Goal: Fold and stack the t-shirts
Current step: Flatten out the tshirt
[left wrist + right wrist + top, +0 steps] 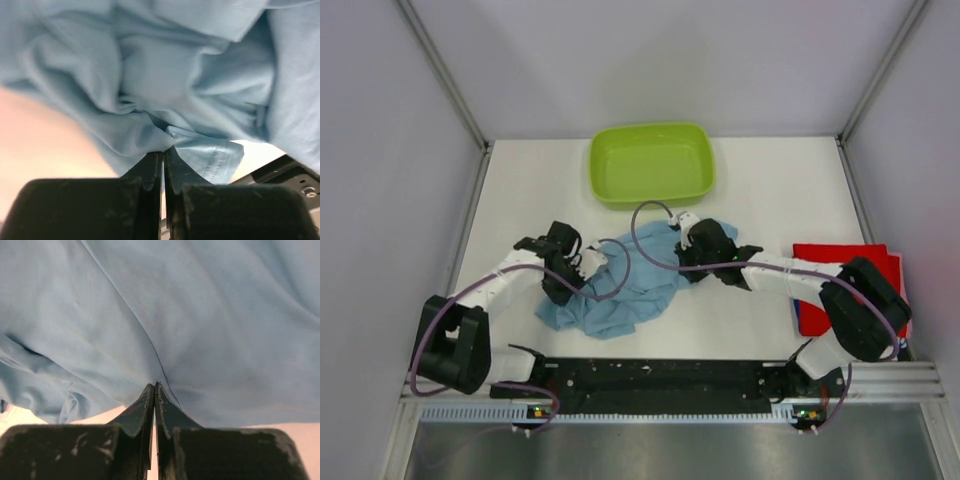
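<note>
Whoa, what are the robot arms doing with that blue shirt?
The robot is pinching the crumpled light blue t-shirt in the middle of the table. The left hand grips its left side, and the right hand grips its right edge. It is not folded yet. A folded red t-shirt lies on the right.

A crumpled light blue t-shirt (625,295) lies in the middle of the white bench (770,190). The left gripper (585,268) meets its left edge and the right gripper (685,250) sits at its right edge; both grippers are shut on the cloth. A lime-green basin (651,163) stands just beyond the shirt, apart from it. At the right, a folded red t-shirt (825,256) lies partly under the right arm, with a darker blue edge (799,318) showing at its near left side.
</note>
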Robot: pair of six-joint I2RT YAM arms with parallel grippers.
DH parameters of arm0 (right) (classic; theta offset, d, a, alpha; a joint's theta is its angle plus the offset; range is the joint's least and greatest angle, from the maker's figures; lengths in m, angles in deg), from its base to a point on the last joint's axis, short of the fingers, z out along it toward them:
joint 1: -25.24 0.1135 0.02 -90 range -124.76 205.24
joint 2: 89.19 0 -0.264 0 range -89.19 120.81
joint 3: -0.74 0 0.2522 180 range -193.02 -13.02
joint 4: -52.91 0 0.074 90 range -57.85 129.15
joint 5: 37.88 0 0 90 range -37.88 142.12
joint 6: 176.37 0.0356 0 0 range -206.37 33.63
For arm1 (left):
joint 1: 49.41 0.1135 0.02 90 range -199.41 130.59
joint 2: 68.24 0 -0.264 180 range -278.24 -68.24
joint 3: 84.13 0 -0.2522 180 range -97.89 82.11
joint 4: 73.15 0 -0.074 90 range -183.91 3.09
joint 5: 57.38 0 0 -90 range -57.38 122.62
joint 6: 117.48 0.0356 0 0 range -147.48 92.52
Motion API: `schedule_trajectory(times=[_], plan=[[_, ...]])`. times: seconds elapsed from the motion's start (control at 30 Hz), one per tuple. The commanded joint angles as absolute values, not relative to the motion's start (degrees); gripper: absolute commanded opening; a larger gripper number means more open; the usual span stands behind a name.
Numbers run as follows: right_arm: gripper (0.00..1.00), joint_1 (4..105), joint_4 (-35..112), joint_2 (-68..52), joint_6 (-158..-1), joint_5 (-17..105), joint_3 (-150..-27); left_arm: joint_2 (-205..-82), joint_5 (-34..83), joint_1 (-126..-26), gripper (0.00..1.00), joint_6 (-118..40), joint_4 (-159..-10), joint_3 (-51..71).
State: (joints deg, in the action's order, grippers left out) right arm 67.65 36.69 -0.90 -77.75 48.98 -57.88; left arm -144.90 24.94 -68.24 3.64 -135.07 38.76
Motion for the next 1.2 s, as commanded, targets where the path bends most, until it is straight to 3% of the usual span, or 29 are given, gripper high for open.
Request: schedule_trajectory(times=[0.0, 0.3, 0.63, 0.9, 1.03, 1.17], plan=[[0.00, 65.67, 35.73, -10.95, -77.23, 50.45, -58.81, -139.00, 35.77, -66.46, 0.00, 1.61, -134.90, 32.99], [0.00, 65.49, 30.20, -28.61, -86.01, 55.27, -61.17, -125.82, 48.50, -66.37, 0.00, 3.54, -141.05, 17.54], [0.00, 65.49, 20.35, -44.79, -95.86, 62.93, -84.02, -120.28, 63.47, -66.37, 0.00, 12.07, -143.16, -13.05], [0.00, 65.49, 17.45, -49.11, -93.67, 53.54, -97.47, -116.67, 47.40, -66.37, 0.00, 12.34, -151.33, -31.60], [0.00, 65.58, 15.95, -49.38, -92.09, 48.96, -102.30, -115.70, 45.02, -66.37, 0.00, 13.30, -154.31, -35.21], [0.00, 65.49, 14.81, -48.68, -92.26, 49.74, -98.82, -114.82, 35.80, -66.37, 0.00, 11.99, -158.10, -32.95]])
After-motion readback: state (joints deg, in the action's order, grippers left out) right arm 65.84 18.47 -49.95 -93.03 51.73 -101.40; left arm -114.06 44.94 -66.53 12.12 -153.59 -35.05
